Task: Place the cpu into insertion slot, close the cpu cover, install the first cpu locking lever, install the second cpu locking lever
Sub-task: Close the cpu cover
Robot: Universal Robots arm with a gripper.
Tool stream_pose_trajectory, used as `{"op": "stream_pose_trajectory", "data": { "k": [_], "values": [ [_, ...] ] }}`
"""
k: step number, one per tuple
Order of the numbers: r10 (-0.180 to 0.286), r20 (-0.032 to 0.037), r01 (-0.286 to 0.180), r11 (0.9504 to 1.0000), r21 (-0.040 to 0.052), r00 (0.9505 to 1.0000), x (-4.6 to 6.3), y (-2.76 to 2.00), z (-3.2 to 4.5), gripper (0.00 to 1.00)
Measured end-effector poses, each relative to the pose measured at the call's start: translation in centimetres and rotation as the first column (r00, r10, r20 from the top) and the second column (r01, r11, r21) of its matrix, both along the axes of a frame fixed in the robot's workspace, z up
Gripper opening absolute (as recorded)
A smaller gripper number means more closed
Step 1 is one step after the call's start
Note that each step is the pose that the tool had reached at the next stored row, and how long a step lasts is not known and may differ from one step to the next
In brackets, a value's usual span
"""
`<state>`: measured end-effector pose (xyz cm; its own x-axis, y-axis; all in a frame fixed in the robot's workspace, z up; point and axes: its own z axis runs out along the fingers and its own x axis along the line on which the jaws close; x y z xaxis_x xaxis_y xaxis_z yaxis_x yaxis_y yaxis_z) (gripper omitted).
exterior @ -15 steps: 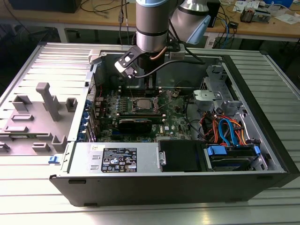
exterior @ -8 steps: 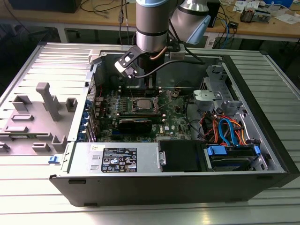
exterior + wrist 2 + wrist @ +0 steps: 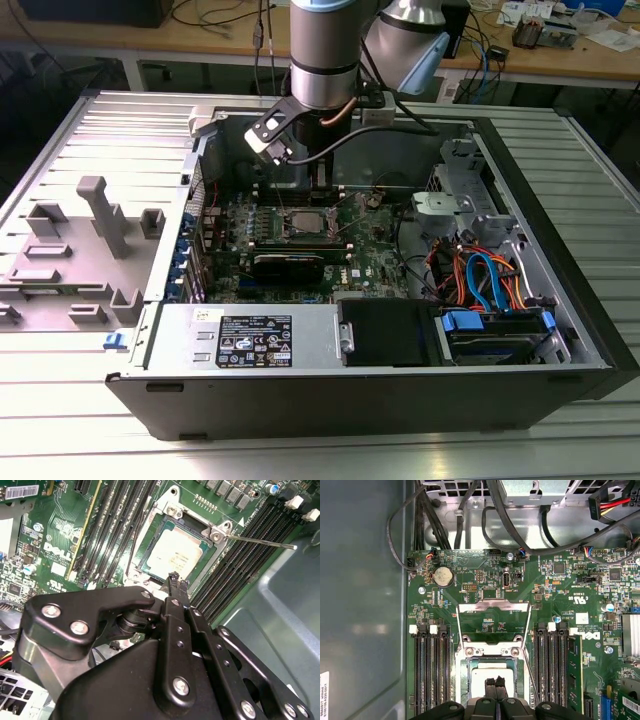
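The end effector [image 3: 494, 682], clenched, hovers just over the seated cpu [image 3: 480, 675]; the cpu cover [image 3: 492, 608] lies open.

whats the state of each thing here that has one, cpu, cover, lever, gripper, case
cpu: seated in the socket, uncovered
cpu cover: open, swung back off the socket
locking lever: unlatched, sticking out from the socket
gripper: shut, holding nothing, fingertips over the cpu
computer case: side panel off, inside exposed
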<state>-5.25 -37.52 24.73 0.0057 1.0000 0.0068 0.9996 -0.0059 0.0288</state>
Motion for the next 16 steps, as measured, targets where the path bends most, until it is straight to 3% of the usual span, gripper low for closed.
{"op": "stream_pose_trajectory", "data": {
  "k": [16],
  "values": [
    [0.000, 0.0000, 0.000, 1.0000, -0.0001, 1.0000, 0.43, 0.01, 0.14, 0.11]
  ]
}}
